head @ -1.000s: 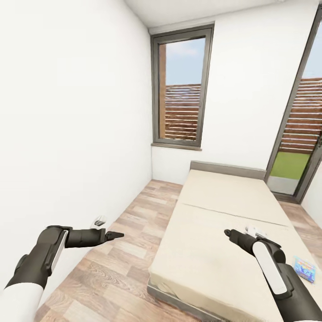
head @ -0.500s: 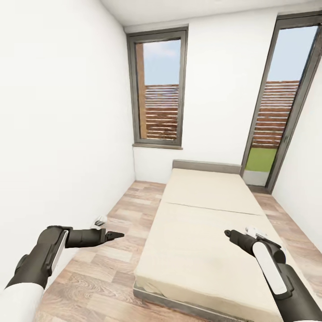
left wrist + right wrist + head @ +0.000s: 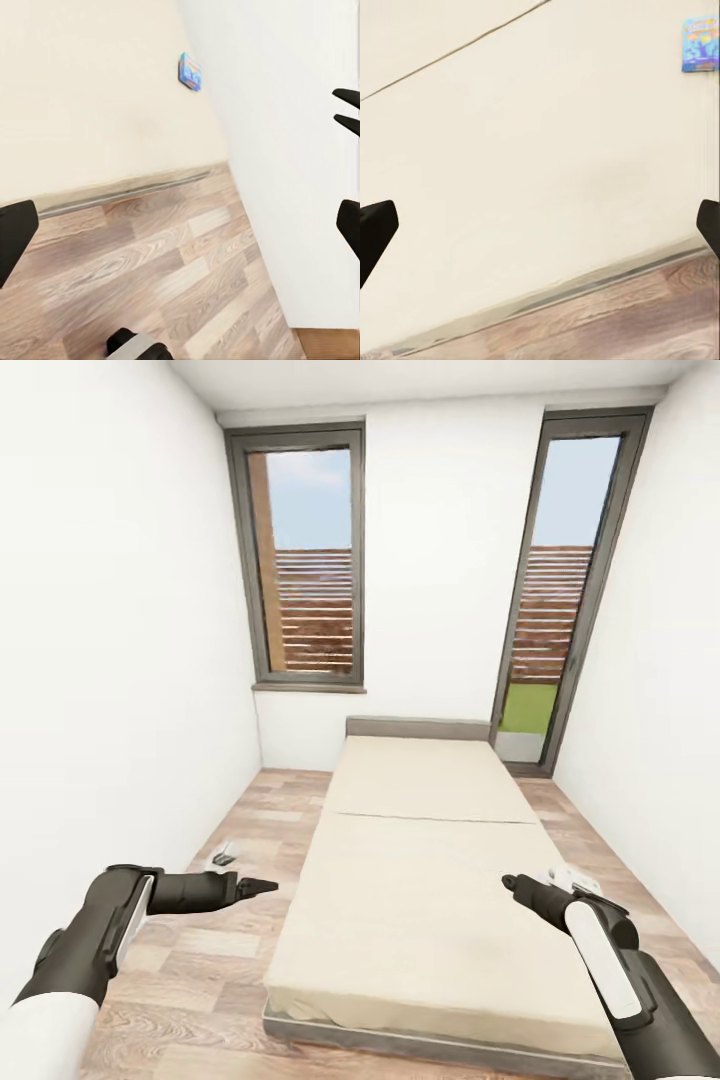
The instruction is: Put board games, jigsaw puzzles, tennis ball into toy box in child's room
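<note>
The bed (image 3: 420, 860) with its plain beige mattress and thin grey frame lies ahead, lengthwise toward the far wall. A small blue board game (image 3: 701, 43) lies flat on the mattress near its edge, and the same board game (image 3: 190, 71) appears in the left wrist view. My left gripper (image 3: 258, 884) hovers open over the wood floor left of the bed, its fingers (image 3: 15, 240) wide apart. My right gripper (image 3: 512, 881) is open and empty above the mattress, fingers (image 3: 375, 236) spread. The table, toy box, jigsaw puzzles and tennis ball are out of view.
White walls close in on both sides. A tall window (image 3: 305, 560) and a glazed door (image 3: 555, 590) stand in the far wall. Wood floor (image 3: 200, 960) runs along the bed's left side.
The camera has turned right, so the bed now sits in the middle of the picture and the glazed door shows fully. Both arms keep the same pose.
</note>
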### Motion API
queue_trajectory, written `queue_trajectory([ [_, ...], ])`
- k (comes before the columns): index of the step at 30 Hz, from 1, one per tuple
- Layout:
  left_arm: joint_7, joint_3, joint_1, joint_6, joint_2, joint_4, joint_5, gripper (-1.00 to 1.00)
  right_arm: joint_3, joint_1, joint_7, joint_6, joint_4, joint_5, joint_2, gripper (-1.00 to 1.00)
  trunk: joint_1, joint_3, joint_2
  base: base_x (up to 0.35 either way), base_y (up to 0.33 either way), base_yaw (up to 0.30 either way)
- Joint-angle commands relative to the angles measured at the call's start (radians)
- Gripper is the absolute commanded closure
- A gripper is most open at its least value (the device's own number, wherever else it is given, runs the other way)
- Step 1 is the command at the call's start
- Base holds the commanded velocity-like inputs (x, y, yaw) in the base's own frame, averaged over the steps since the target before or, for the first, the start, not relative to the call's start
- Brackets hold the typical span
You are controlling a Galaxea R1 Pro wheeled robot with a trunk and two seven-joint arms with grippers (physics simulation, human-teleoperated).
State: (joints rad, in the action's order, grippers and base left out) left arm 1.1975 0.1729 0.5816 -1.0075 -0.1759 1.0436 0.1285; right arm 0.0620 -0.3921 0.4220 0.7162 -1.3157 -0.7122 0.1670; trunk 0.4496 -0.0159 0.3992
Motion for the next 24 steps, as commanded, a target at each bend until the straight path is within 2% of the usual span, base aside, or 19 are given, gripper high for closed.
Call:
queue_trajectory([
  [1,0.01,0.002,0.0,-0.008,0.001,0.001,0.011,-1.0,-0.001,-0.001,0.009,0.002,0.0,-0.01,0.0,-1.0,0.0,0.0,0.001,0.0,-0.133,-0.285],
  [14,0.003,0.001,0.0,-0.008,0.001,0.001,0.011,-1.0,-0.001,-0.001,0.009,0.001,0.009,-0.01,-0.001,-1.0,0.0,0.0,0.001,0.0,-0.26,-0.281],
  [24,-0.032,-0.001,0.0,-0.008,0.003,-0.001,0.011,-1.0,-0.004,-0.001,0.009,-0.005,0.008,-0.008,-0.001,-1.0,0.0,0.0,0.001,0.0,-0.301,-0.05],
])
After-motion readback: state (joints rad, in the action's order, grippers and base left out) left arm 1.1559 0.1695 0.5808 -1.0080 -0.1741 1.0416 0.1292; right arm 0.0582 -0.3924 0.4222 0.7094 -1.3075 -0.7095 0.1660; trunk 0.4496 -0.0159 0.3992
